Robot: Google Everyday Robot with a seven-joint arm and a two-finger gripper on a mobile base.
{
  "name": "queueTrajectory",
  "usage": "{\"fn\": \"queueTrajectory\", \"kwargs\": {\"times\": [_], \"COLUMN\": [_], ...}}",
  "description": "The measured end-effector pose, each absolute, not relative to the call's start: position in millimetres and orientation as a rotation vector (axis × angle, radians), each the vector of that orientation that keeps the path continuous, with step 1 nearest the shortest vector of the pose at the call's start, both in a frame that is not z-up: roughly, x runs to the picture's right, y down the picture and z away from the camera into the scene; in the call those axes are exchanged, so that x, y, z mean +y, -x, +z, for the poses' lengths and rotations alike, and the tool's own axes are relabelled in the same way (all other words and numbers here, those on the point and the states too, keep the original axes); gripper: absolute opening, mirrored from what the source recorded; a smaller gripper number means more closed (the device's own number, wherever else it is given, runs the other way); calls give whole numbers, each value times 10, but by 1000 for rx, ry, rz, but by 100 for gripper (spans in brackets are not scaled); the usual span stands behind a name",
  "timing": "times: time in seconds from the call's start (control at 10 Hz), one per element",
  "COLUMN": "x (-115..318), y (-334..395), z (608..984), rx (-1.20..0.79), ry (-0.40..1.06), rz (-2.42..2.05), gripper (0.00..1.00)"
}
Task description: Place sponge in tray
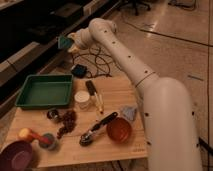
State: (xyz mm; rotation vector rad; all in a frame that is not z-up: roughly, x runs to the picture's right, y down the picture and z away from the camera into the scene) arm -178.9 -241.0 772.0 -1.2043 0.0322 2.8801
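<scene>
The gripper [69,44] is in the upper left of the frame, raised beyond the far edge of the table [125,92]. It is clamped on the sponge [63,42], a teal block held in the air. The green tray [43,92] lies on the table's left part, lower in the frame, well apart from the sponge.
</scene>
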Motion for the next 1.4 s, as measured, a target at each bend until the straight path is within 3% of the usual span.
{"fn": "queueTrajectory", "kwargs": {"times": [0.4,0.7,1.0,1.4], "x": [-2412,-2402,-2254,-1822], "y": [1866,2421,2873,2936], "z": [7726,7710,7589,7224], "rx": [31,31,33,33], "ry": [1203,1204,1205,1204], "rz": [2883,2881,2878,2880], "gripper": [18,18,18,18]}}
